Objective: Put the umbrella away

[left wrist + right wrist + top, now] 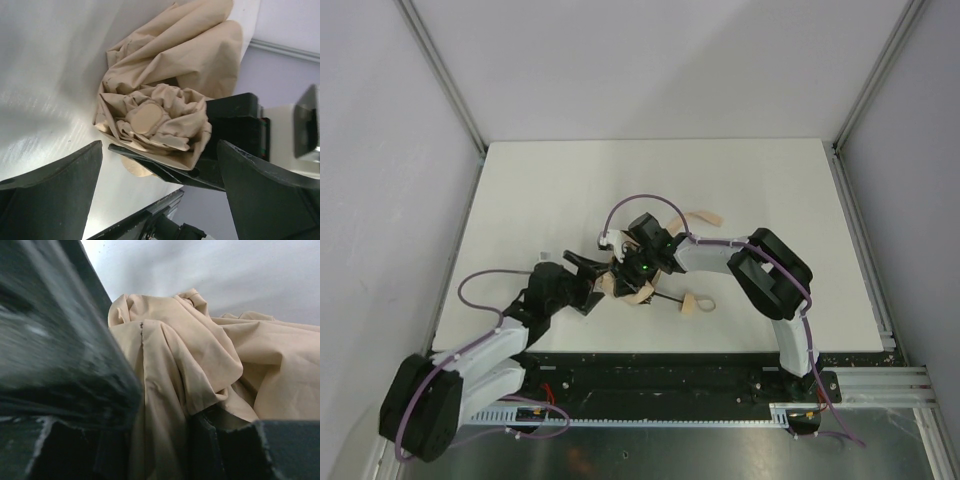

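Top external view puts the left gripper just left of the umbrella, which lies bunched near the middle of the white table, toward its near edge. Its jaws stand wide apart with nothing between them. The left wrist view shows one finger on either side of the crumpled beige canopy end and its round cap, touching neither. Just right of that, the right gripper is partly closed on the bundled canopy, which the right wrist view shows pinched between its fingers. Further right, the thin black shaft runs out to the pale wooden handle and its cord loop, both lying free on the table.

The right hold seems to be around the bundled canopy with the shaft inside, so a pull would probably carry the umbrella. If the left jaws close where they are, they may catch only outer folds, or strike the right fingers tucked close under the bundle. The handle end is unsupported and could swing or drag on a lift. A tan strip lies beyond the right wrist; whether it is attached I cannot tell.
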`<state>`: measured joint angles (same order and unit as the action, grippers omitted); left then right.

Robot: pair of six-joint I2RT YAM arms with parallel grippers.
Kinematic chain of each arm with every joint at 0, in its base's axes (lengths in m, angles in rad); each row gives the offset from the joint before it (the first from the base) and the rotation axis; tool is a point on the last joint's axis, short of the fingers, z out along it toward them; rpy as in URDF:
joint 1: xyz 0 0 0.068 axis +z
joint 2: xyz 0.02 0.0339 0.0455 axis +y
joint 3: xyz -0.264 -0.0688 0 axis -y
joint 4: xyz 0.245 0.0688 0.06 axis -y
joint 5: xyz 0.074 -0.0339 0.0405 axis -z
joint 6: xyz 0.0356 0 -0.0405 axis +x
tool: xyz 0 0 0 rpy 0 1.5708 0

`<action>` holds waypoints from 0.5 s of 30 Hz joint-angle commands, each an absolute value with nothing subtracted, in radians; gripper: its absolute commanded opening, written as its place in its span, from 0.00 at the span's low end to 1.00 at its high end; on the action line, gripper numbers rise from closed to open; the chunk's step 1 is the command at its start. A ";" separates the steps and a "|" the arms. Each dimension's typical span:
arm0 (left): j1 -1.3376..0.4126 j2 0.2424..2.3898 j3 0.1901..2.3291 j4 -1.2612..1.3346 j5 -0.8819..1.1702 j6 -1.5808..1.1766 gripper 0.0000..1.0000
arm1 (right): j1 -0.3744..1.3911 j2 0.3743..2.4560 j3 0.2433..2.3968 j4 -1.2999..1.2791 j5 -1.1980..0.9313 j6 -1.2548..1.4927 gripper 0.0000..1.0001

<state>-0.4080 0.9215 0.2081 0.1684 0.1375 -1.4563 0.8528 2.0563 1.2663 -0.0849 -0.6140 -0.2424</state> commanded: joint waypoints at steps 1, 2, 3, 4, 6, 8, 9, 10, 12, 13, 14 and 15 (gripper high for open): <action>-0.442 1.038 0.247 0.306 0.137 -1.427 0.99 | 0.873 2.180 1.160 -0.346 -0.560 -0.226 0.00; -0.443 1.073 0.253 0.318 0.129 -1.418 0.99 | 0.873 2.178 1.160 -0.346 -0.557 -0.227 0.00; -0.444 1.105 0.257 0.335 0.120 -1.411 0.99 | 0.873 2.176 1.160 -0.346 -0.554 -0.227 0.00; -0.444 1.136 0.257 0.351 0.107 -1.403 0.99 | 0.873 2.174 1.160 -0.347 -0.553 -0.227 0.00; -0.446 1.197 0.260 0.380 0.086 -1.392 0.99 | 0.876 2.169 1.160 -0.345 -0.550 -0.228 0.00; -0.446 1.251 0.264 0.398 0.064 -1.372 0.96 | 0.880 2.161 1.160 -0.346 -0.546 -0.235 0.00; -0.446 1.271 0.262 0.401 0.049 -1.365 0.93 | 0.882 2.157 1.160 -0.348 -0.544 -0.238 0.00; -0.446 1.286 0.255 0.404 0.034 -1.361 0.89 | 0.885 2.153 1.160 -0.351 -0.541 -0.242 0.00; -0.445 1.303 0.244 0.408 0.012 -1.342 0.78 | 0.895 2.144 1.160 -0.356 -0.529 -0.247 0.00; -0.445 1.306 0.240 0.408 -0.011 -1.332 0.72 | 0.899 2.141 1.160 -0.356 -0.526 -0.248 0.00; -0.446 1.309 0.238 0.408 -0.029 -1.320 0.66 | 0.901 2.136 1.160 -0.355 -0.526 -0.251 0.00; -0.445 1.313 0.235 0.408 -0.043 -1.306 0.60 | 0.903 2.131 1.161 -0.353 -0.526 -0.253 0.00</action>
<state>-0.4423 1.2617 0.2382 0.4549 0.1108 -1.3945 0.8474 2.0438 1.2549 -0.0769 -0.5972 -0.2249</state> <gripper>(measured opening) 0.690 0.388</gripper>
